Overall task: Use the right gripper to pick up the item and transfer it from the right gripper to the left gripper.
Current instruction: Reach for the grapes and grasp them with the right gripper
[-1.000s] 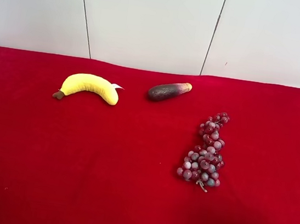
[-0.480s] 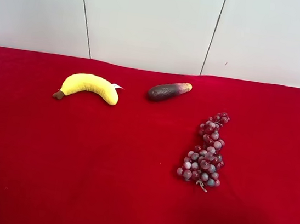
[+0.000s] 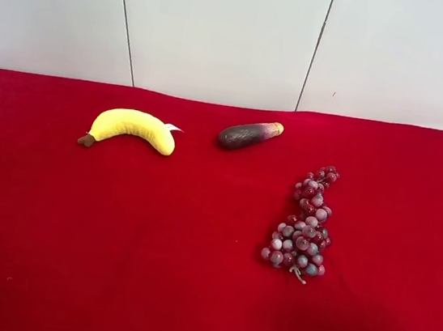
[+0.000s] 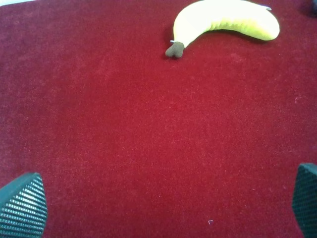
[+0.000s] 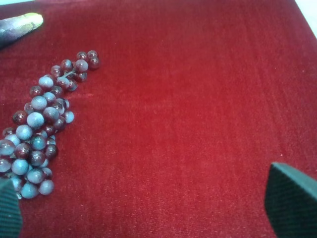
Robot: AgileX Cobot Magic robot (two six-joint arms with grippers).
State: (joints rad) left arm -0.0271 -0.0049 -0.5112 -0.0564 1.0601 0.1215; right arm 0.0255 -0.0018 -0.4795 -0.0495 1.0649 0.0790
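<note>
On the cloth-covered table [image 3: 72, 244], the plush banana [image 3: 132, 128] lies to the exterior high view's left of the toy eggplant [image 3: 248, 135]. The grape bunch [image 3: 305, 221] lies in front of the eggplant, towards the view's right.

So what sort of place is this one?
Probably a staged robot test bench, not a home: a plain red cloth covers the whole surface, a bare white panelled wall stands behind, and only prop produce is out: plush banana, fake grapes, eggplant-like piece.

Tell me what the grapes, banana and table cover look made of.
Grape bunch: likely plastic; smooth round beads with a frosted grey bloom. Banana: plush fabric, matte, white tag showing. Table cover: red velvet-like cloth with a fine nap.
</note>
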